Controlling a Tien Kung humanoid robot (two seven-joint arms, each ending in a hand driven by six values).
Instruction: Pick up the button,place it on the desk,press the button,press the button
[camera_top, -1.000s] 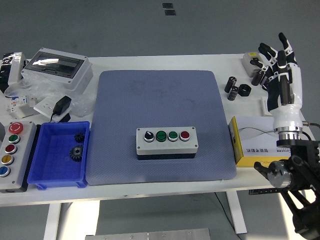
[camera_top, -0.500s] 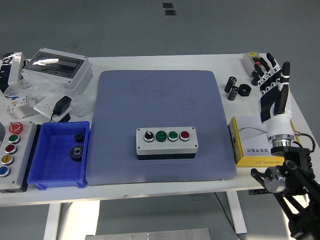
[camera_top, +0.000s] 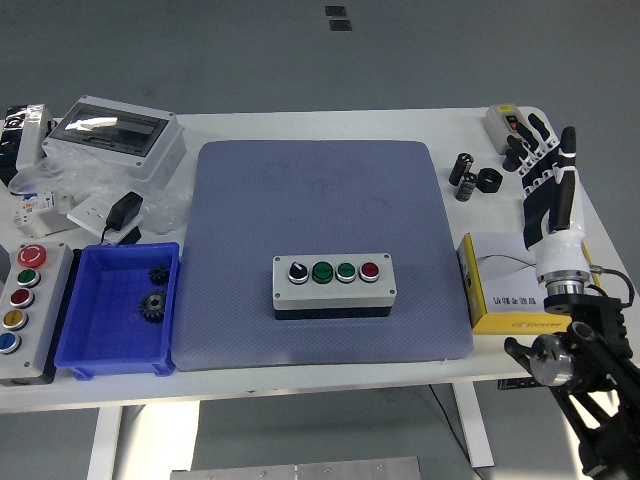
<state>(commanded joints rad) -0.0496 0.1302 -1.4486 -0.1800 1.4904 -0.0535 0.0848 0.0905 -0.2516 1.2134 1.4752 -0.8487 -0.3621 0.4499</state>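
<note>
White table (camera_top: 330, 368) under our camera, with a big blue-grey mat (camera_top: 320, 200) covering the middle of it. Nearest to us, our right hand (camera_top: 546, 185) comes up from the lower right corner, held upright over the right edge with fingers spread and holding nothing. It sits above a yellow box (camera_top: 500, 285). The button box (camera_top: 333, 283) is already on the mat, near its front edge, long axis running left to right, with a black knob, two green buttons and a red one in a row. From our hand it lies well off to the left and a bit nearer. Our guess: the next move is a leftward reach to press. Our left arm isn't visible.
</note>
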